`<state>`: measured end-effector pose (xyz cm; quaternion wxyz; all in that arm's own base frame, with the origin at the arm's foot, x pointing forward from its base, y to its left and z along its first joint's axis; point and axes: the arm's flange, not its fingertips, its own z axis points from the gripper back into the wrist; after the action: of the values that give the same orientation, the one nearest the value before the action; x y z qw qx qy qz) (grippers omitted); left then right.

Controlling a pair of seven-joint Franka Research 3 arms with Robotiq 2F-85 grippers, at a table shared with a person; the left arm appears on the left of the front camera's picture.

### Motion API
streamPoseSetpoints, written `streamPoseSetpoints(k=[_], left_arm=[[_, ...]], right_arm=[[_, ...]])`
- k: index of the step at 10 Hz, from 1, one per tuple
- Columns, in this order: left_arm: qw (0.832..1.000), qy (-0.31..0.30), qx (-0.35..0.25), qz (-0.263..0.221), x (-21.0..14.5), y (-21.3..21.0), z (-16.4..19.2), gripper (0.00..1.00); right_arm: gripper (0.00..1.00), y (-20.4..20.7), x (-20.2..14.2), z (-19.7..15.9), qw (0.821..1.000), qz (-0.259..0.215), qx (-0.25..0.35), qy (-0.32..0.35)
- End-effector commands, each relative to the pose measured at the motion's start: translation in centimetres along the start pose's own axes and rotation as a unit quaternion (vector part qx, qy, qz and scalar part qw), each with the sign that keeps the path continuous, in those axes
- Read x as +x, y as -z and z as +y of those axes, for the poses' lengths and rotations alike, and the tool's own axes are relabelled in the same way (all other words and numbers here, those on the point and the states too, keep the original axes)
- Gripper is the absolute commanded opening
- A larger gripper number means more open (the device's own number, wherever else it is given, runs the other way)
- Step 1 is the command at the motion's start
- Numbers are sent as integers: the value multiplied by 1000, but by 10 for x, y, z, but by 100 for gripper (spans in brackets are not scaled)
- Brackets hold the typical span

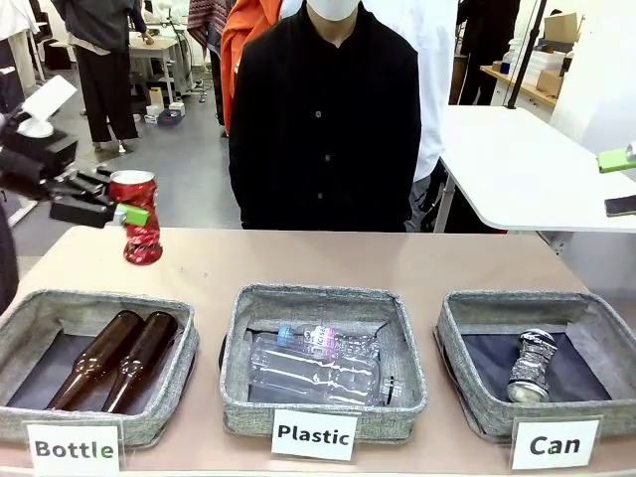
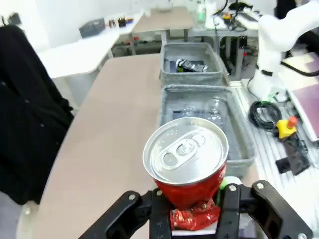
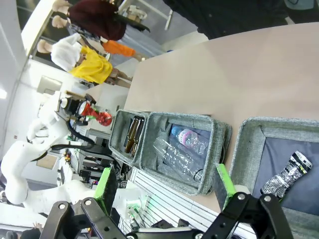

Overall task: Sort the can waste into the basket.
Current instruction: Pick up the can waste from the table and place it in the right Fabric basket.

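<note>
I have the red can (image 1: pixel 139 217) clamped in the left gripper (image 1: pixel 119 206), the green pads closed on its crumpled body partway down. It hangs in the air above the table's (image 1: pixel 328 260) far left part, beyond the basket carded "Bottle" (image 1: pixel 94 358), and its long axis is roughly upright with a slight lean. From the left wrist the silver top (image 2: pixel 185 155) faces the camera, with the red body (image 2: pixel 192 194) pinched between the two black fingers (image 2: pixel 160 216).

The relation I care about is sideways. Taking the "Can" basket (image 1: pixel 547 363) as my landmark, the red can is well apart from it, across the whole row, with the "Plastic" (image 1: pixel 323 360) basket lying between. The left wrist view lines this up nicely: straight ahead of the can sits the plastic basket (image 2: pixel 204 122), and behind that the "Can" basket (image 2: pixel 193 62). So I judge the carry runs along that line, high enough to clear the walls in between.

The silver-grey can (image 1: pixel 532 365) already lies inside the "Can" basket, on the dark lining towards its middle.

The right gripper (image 3: pixel 167 191) is spread wide and empty, hovering near that basket (image 3: pixel 279 149). It is the nearer arm to the target, but the left one has the load.
</note>
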<state>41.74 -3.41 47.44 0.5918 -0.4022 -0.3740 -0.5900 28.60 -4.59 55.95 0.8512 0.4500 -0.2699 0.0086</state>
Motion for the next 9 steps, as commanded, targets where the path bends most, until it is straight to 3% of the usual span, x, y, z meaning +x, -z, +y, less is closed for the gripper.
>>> streamPoseSetpoints(k=[1, 2, 4, 5, 6, 7, 8, 9], left_arm=[[997, -40, -57, -22, -1, 1, -12, 0], [1000, 0, 0, 0, 0, 0, 0, 0], [1000, 0, 0, 0, 0, 0, 0, 0], [1000, -14, -13, -8, -3, 2, -11, 26], [992, -68, 22, -105, -14, 19, -8, 26], [991, -86, 45, -89, -1, 62, -22, 26], [993, -67, -12, -92, 28, 115, -45, 26], [992, -69, -19, -101, 62, 169, -70, 26]], right_arm=[[100, -1, 0, -2, 1000, 4, -2, -11], [100, -1, 0, -2, 1000, 4, -2, -11], [100, -1, 0, -2, 1000, 4, -2, -11], [100, -1, 0, -2, 1000, 4, -2, -11], [100, -1, 0, -2, 1000, 4, -2, -11], [100, -1, 0, -2, 1000, 4, -2, -11], [100, 0, 0, 0, 1000, 0, 0, 0], [100, -26, -7, 20, 997, 42, -59, -36]])
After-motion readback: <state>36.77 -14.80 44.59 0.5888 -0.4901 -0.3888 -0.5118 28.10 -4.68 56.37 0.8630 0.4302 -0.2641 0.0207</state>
